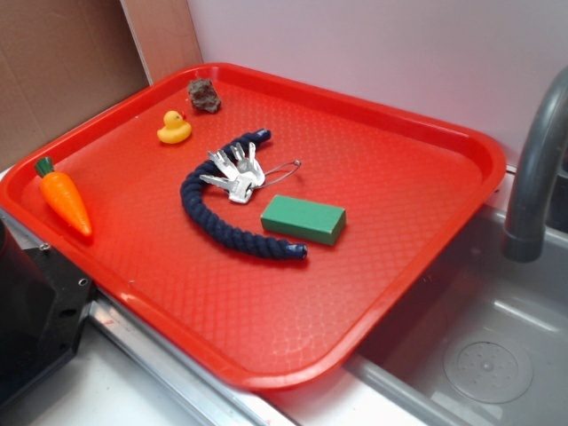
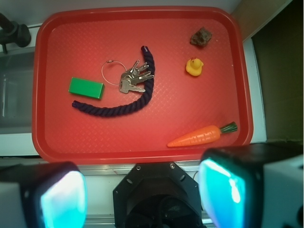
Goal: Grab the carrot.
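My fingers (image 2: 142,194) are spread wide and hold nothing, hanging above the near edge of the red tray (image 2: 137,147). The carrot (image 2: 197,137) lies flat on the tray by that near rim, toward a corner, its green stem cap pointing at the side rim. The yellow rubber duck (image 2: 194,67) sits farther in, with a brown lump (image 2: 201,36) beyond it. A dark blue rope (image 2: 124,105) curves around a bunch of keys (image 2: 134,80), with a green block (image 2: 86,88) just beside the rope's end.
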You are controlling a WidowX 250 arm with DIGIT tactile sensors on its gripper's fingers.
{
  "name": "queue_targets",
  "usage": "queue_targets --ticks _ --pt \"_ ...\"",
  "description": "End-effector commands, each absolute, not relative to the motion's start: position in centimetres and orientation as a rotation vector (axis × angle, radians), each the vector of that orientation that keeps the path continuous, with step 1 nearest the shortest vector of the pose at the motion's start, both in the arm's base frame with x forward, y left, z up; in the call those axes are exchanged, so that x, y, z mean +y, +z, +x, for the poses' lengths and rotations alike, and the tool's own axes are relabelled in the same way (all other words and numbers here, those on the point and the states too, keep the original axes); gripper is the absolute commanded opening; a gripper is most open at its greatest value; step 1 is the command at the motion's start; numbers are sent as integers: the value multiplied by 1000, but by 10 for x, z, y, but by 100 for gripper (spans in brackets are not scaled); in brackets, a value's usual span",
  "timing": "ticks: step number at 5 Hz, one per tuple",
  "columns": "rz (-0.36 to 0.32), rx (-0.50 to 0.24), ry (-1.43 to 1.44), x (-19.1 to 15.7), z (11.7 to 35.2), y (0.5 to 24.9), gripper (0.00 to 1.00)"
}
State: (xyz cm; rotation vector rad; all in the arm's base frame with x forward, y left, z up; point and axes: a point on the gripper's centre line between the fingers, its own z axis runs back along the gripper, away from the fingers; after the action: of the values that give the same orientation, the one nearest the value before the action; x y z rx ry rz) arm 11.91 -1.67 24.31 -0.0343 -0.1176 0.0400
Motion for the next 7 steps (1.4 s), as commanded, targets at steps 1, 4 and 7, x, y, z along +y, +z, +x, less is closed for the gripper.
queue_targets --ticks 1,4,7 --pt "-34 -118 40 -17 119 243 100" --pt "66 -137 609 73 124 136 100" --pt "2 -52 740 111 94 54 100"
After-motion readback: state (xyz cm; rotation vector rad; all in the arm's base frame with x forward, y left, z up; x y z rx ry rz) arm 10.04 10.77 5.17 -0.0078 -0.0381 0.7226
